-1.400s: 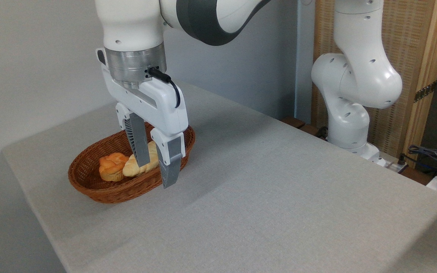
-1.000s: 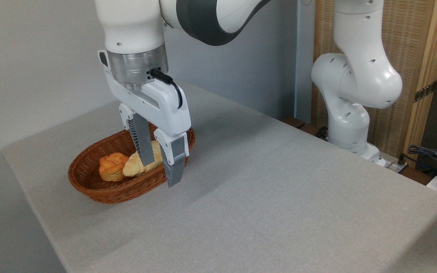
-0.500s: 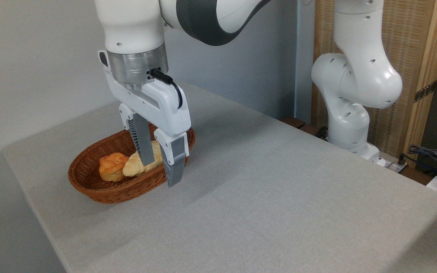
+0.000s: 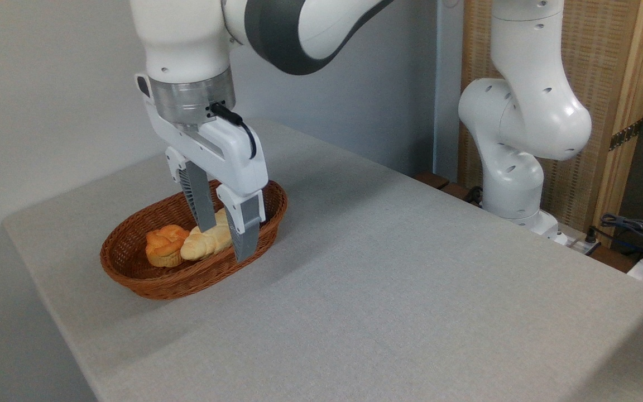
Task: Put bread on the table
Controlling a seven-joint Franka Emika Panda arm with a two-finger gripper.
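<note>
1. The gripper [image 4: 224, 243] is being held pointing down over the right half of the basket [image 4: 132, 274].
2. The jaws are being kept wide apart, and nothing is being gripped between them.
3. The bread [image 4: 205, 242] is lying inside the basket, below the two fingers [image 4: 243, 229].
4. Whether the fingertips are touching the bread cannot be told: the near finger is covering part of the loaf and its tip is showing in front of the basket's near wall.
5. The loaf's pointed end is extending to the left of the gripper, where it is being touched by the bun [image 4: 164, 244].
6. The bun is lying left of the gripper, well inside the basket.
7. The basket is resting on the table [image 4: 411, 279], whose bare surface is stretching to the right of the gripper and toward the camera.
</note>
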